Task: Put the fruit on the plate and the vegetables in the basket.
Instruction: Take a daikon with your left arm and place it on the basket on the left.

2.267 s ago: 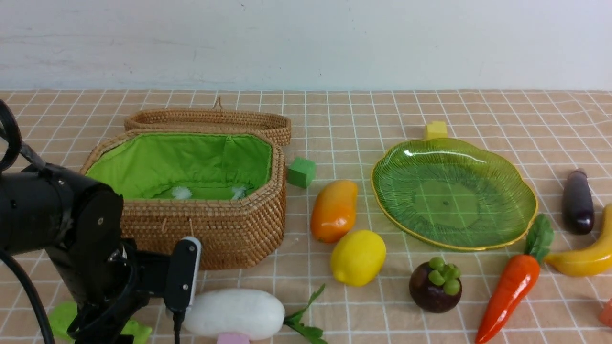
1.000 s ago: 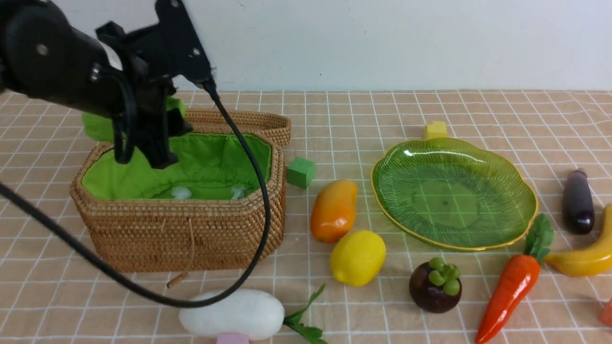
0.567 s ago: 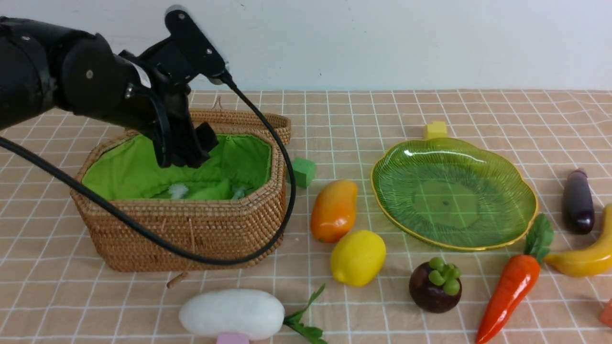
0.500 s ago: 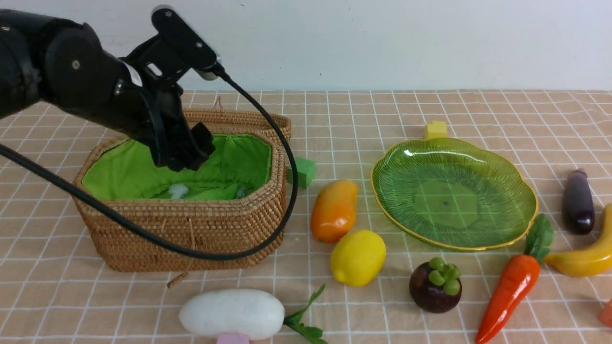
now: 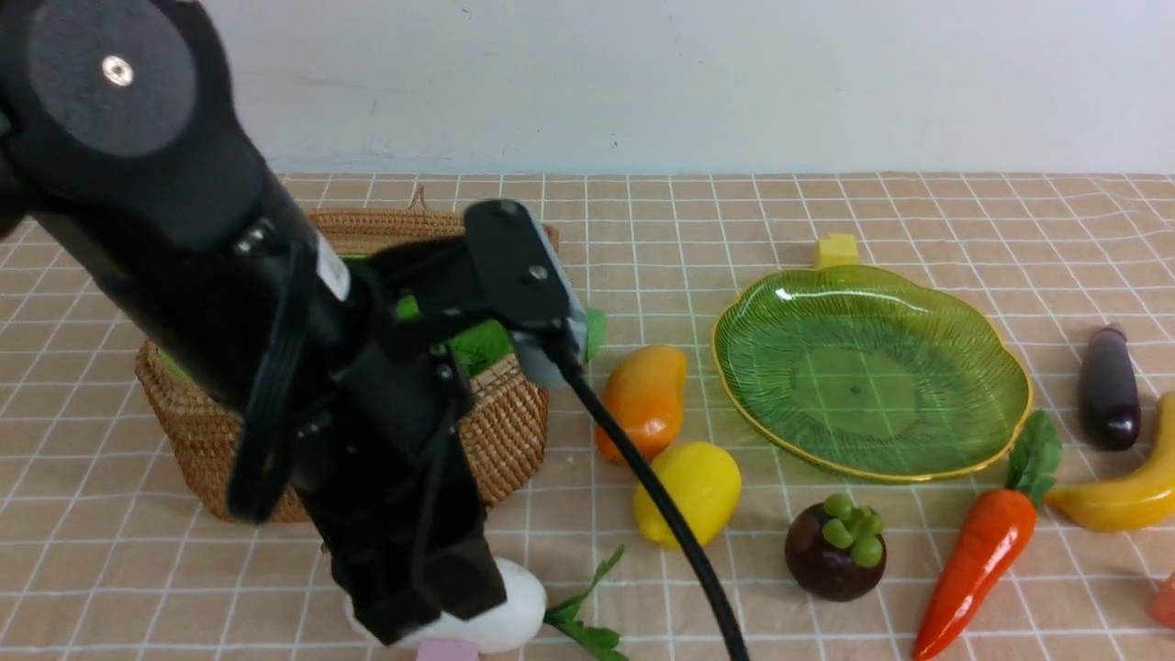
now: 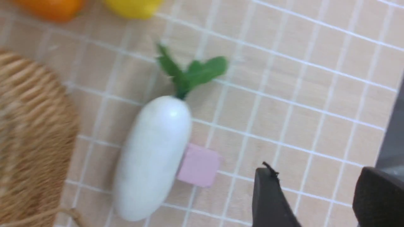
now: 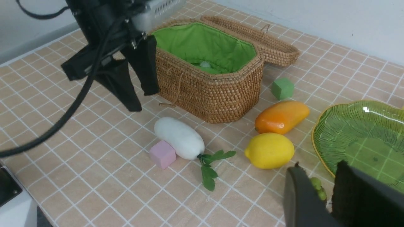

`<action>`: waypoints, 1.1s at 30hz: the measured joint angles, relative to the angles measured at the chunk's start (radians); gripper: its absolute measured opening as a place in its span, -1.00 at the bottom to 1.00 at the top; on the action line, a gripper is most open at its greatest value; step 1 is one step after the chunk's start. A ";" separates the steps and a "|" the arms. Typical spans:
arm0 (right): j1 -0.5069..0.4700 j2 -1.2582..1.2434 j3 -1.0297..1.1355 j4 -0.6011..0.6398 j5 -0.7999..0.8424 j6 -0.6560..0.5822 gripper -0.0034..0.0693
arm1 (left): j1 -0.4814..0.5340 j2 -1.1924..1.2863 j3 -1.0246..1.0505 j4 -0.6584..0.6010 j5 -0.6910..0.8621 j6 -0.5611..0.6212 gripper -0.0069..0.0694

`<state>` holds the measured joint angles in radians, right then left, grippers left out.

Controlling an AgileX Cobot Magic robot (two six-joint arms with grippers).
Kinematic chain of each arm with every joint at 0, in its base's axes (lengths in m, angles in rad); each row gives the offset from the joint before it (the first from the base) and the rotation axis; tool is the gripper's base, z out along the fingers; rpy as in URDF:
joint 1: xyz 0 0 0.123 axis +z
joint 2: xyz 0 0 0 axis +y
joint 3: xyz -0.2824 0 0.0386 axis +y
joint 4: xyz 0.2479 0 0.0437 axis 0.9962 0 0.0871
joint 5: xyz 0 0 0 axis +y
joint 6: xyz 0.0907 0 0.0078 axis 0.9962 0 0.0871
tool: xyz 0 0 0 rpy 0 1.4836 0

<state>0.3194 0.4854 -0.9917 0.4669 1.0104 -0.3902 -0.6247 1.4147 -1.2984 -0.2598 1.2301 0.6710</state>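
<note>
My left gripper (image 5: pixel 422 606) is open and empty, well above the cloth beside the white radish (image 6: pixel 151 157), not touching it; it also shows in the right wrist view (image 7: pixel 143 101). The wicker basket (image 7: pixel 214 94) stands open with a green shape on its lining, likely the bitter gourd (image 7: pixel 212 70). The mango (image 5: pixel 647 399), lemon (image 5: pixel 711 482), mangosteen (image 5: pixel 835 551), carrot (image 5: pixel 978 560), eggplant (image 5: pixel 1109 386) and banana (image 5: pixel 1124 491) lie on the cloth around the bare green plate (image 5: pixel 872 376). My right gripper (image 7: pixel 320 176) hangs empty high up, out of the front view, jaws a narrow gap apart.
A pink cube (image 6: pixel 197 165) touches the radish. A green cube (image 7: pixel 282 89) sits between basket and mango. A yellow cube (image 5: pixel 837 248) is behind the plate. An orange-red block (image 5: pixel 1166 601) is at the right edge. The left arm's cable (image 5: pixel 661 514) hangs across the lemon.
My left gripper lifted the bitter gourd from the table's front, let it go in the basket, and has swung back toward the radish, open.
</note>
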 joint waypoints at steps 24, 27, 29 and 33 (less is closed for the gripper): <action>0.000 0.000 0.000 0.000 0.026 0.000 -0.38 | -0.106 0.130 0.184 0.285 -0.227 -0.183 -0.02; 0.000 0.000 0.000 0.000 0.026 0.000 -0.38 | -0.106 0.168 0.184 0.316 -0.335 -0.175 0.23; 0.000 0.000 0.000 0.000 0.026 0.000 -0.37 | -0.106 0.191 0.184 0.339 -0.369 -0.174 0.40; 0.000 0.000 0.000 0.000 0.027 0.000 -0.38 | -0.106 0.242 0.184 0.390 -0.406 -0.173 0.60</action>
<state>0.3194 0.4854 -0.9917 0.4669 1.0371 -0.3902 -0.7310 1.6570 -1.1145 0.1306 0.8237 0.4981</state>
